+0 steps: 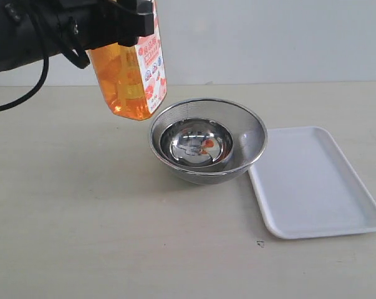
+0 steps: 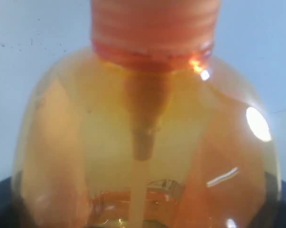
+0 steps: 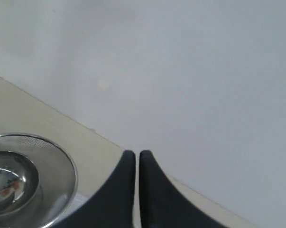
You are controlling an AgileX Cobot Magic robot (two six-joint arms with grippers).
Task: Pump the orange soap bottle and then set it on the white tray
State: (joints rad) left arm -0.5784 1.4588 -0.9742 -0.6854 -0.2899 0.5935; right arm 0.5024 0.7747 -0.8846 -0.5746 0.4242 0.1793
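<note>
left hand [image 1: 116,25]: clamped round the orange soap bottle [image 1: 128,81], mid-air
right hand [image 3: 135,156]: pinched closed, empty
steel bowl [image 1: 206,149]: below and beside left hand

A pale beige table [image 1: 81,218] carries 2 things. A round steel bowl [image 1: 250,140] sits mid-table, with the white tray [image 1: 315,180] just beside it.

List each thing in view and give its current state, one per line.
orange soap bottle: held in the air, tilted
left gripper: closed on the bottle
right gripper: shut, holding nothing
steel bowl: upright on table
white tray: flat on table, bare
</note>
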